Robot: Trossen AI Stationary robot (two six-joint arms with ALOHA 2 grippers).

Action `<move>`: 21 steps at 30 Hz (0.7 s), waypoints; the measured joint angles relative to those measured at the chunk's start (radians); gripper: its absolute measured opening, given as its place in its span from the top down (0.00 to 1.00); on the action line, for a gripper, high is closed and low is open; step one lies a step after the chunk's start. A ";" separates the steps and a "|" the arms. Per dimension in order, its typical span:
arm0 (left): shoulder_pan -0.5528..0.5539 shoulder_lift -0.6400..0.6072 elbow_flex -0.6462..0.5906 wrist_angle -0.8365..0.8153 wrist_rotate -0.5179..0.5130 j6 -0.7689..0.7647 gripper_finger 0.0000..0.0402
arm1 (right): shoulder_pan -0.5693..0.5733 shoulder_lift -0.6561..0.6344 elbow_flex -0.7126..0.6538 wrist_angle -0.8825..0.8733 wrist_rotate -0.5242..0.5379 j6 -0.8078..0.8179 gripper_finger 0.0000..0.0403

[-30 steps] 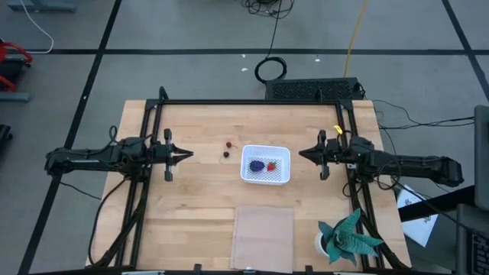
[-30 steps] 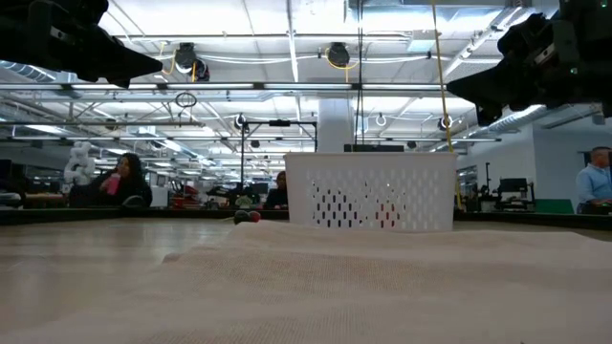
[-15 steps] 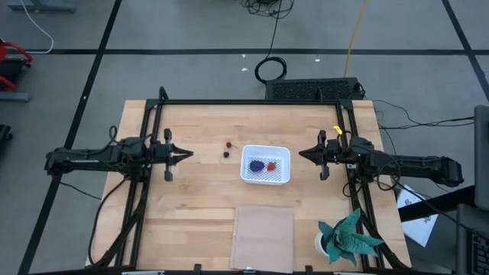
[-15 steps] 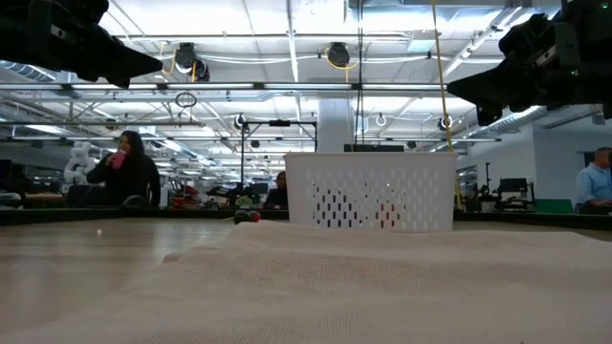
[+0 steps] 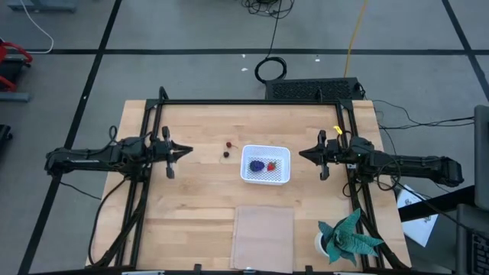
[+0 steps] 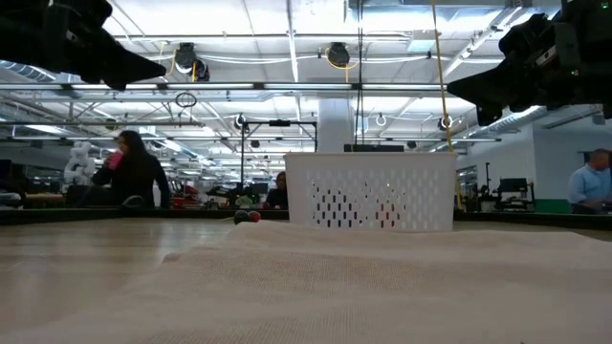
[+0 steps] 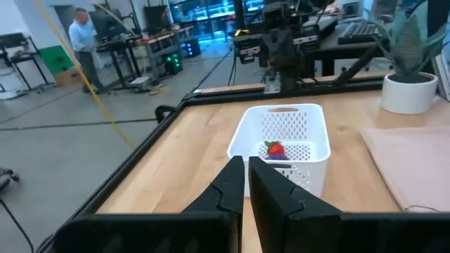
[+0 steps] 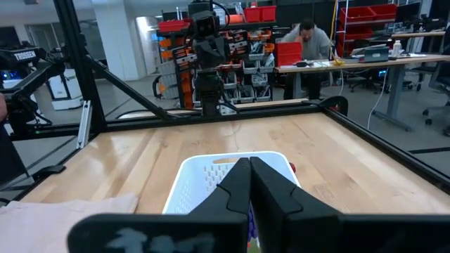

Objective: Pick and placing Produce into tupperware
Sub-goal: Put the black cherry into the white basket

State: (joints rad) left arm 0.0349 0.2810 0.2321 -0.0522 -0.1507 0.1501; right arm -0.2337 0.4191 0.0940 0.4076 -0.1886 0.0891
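Note:
The white tupperware (image 5: 265,148) stands on the wooden table at its middle. The purple-blue bunch (image 5: 258,165) and the red strawberry (image 5: 272,164) lie inside it. A small red berry (image 5: 228,144) and a dark berry (image 5: 226,154) lie on the table just left of it; they also show in the low view (image 6: 247,217). My left gripper (image 5: 187,151) hovers shut and empty left of the berries, pointing at the tupperware (image 7: 309,119). My right gripper (image 5: 302,155) hovers shut and empty right of the tupperware (image 8: 193,172).
A flat pale pink cloth (image 5: 263,237) lies at the near edge. A teal paper plant (image 5: 348,238) in a white pot stands at the near right corner. Black frame rails (image 5: 145,137) run along the table's left, right and far sides. People show in the room behind.
My left gripper has swung slightly toward the far side of the table. The fruits and the tupperware have kept still.

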 joint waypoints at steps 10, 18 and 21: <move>0.000 0.001 0.000 0.063 -0.047 -0.112 0.94 | 0.000 0.000 0.000 0.000 0.000 0.000 1.00; 0.000 0.130 0.090 0.127 -0.068 -0.134 0.94 | 0.000 0.000 0.000 0.000 0.000 0.000 1.00; 0.000 0.208 0.169 0.114 -0.091 -0.133 0.94 | 0.000 0.000 0.000 0.000 0.000 0.000 1.00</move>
State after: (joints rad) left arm 0.0353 0.4886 0.4013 0.0619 -0.2419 0.0168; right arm -0.2337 0.4191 0.0940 0.4080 -0.1886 0.0891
